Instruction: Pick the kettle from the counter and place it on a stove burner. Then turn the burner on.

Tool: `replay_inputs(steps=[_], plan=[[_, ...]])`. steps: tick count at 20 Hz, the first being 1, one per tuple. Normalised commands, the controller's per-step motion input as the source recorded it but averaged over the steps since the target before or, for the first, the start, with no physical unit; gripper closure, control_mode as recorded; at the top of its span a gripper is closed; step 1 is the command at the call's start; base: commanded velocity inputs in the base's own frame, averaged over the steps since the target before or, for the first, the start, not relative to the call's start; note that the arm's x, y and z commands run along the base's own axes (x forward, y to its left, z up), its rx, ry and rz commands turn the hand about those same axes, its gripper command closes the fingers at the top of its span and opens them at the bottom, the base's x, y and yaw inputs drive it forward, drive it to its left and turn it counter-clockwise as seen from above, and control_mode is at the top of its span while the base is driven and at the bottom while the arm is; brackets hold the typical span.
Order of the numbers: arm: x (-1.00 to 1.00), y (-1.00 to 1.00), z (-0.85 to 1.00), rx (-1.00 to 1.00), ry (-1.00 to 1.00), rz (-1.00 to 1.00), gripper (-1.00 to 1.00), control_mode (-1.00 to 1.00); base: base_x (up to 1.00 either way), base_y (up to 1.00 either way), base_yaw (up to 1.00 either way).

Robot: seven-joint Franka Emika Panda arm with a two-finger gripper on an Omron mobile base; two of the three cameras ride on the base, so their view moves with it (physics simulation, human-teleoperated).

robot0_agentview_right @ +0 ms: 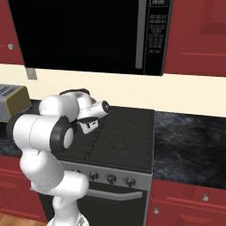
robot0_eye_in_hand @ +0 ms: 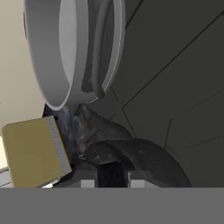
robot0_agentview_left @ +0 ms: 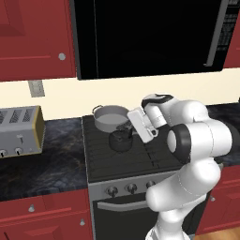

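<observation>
While the open gripper (robot0_agentview_left: pixel 127 132) hovers at the kettle's handle, the kettle sits on the stove (robot0_agentview_left: pixel 101 161) near the back left corner, beside the silver pot (robot0_agentview_left: pixel 109 117); the burner knobs (robot0_agentview_left: pixel 131 188) look untouched.

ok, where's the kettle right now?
On the stove, left base view: the kettle sits on the grates just in front of the silver pot, gripper at its handle.

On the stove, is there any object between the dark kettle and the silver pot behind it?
No. In the left base view the kettle sits directly in front of the pot, on the stove, nothing between them.
</observation>
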Motion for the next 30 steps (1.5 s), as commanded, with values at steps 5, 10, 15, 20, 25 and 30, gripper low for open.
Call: replay_inputs(steps=[5,10,15,20,25,30], plan=[[-0.02,0.00,0.00,-0.06,0.00,0.00,1.00,-1.00,0.00,0.00,0.00],[0.00,0.00,0.00,0.00,0.00,0.00,-1.00,-1.00,0.00,0.00,0.00],[0.00,0.00,0.00,0.00,0.00,0.00,-1.00,-1.00,0.00,0.00,0.00],[0.00,0.00,0.02,0.00,0.00,0.00,-1.00,-1.00,0.00,0.00,0.00],[-0.11,0.00,0.39,0.00,-0.01,-0.02,-1.00,-1.00,0.00,0.00,0.00],[-0.70,-0.03,0.60,0.00,0.00,0.01,-1.00,-1.00,0.00,0.00,0.00]])
